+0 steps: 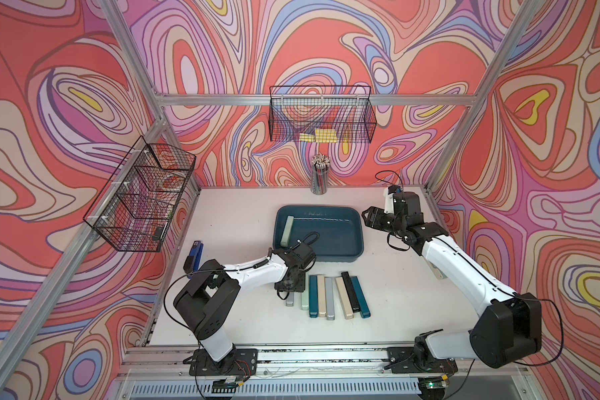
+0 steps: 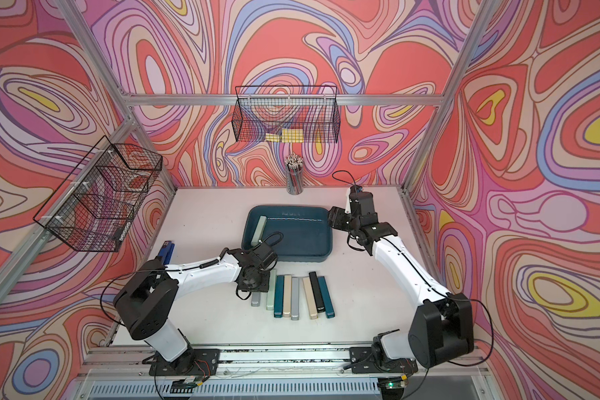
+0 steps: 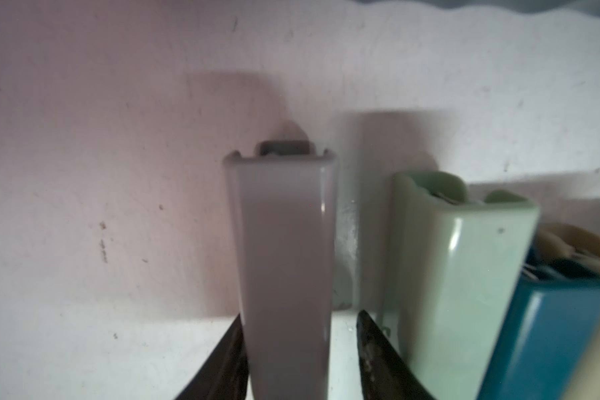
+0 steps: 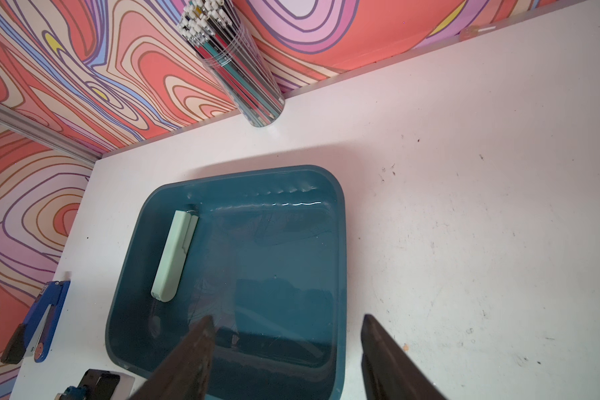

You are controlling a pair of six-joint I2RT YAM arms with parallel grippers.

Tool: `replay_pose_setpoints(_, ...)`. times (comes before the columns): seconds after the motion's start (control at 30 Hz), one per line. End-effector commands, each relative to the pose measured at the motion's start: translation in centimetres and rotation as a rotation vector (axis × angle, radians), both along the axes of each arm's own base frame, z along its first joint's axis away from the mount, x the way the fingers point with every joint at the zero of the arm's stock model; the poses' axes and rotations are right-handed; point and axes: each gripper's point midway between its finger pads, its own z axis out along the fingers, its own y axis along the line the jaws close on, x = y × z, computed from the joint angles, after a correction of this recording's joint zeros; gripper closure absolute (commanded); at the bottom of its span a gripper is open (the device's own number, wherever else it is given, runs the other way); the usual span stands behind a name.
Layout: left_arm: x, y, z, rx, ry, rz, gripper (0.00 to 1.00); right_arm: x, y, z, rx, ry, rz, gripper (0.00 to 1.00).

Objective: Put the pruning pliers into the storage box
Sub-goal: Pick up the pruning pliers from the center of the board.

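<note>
Teal plastic of the storage box [image 1: 326, 209] holds only one of the pruning pliers [image 1: 287, 231] in both top views, a pale green one along its wall; eight more lie in a row on the table [image 1: 413, 277] just before it, so most of the job remains; in the left wrist view the left gripper [image 3: 298, 313] straddles the grey case [image 3: 284, 259] at the row's end, jaws apart, one finger touching, not yet clamped; in the right wrist view the right gripper [image 4: 287, 317] hangs spread and empty over the box.
</note>
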Motion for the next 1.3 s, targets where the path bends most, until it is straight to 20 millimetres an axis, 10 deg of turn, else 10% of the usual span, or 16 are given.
replay_pose_setpoints(0.0,0.8,0.1,-0.2,0.027,-0.021,0.008,0.61,0.2,0.0,-0.8,-0.015,0.014,-0.003,0.32)
replay_pose_setpoints(0.4,0.8,1.0,1.3,0.059,-0.047,0.011,0.80,0.2,0.2,-1.3,-0.008,0.024,-0.003,0.32)
replay_pose_setpoints(0.73,1.2,0.9,9.6,0.024,-0.103,-0.016,0.83,0.3,0.3,-0.9,-0.007,0.020,-0.003,0.33)
replay_pose_setpoints(1.0,6.5,-1.3,16.5,-0.034,-0.232,-0.045,0.81,0.0,1.2,0.2,0.032,0.002,0.032,0.33)
replay_pose_setpoints(1.27,14.0,-3.3,16.7,-0.065,-0.289,-0.048,0.81,-1.0,0.5,1.2,-0.004,-0.025,0.020,0.33)
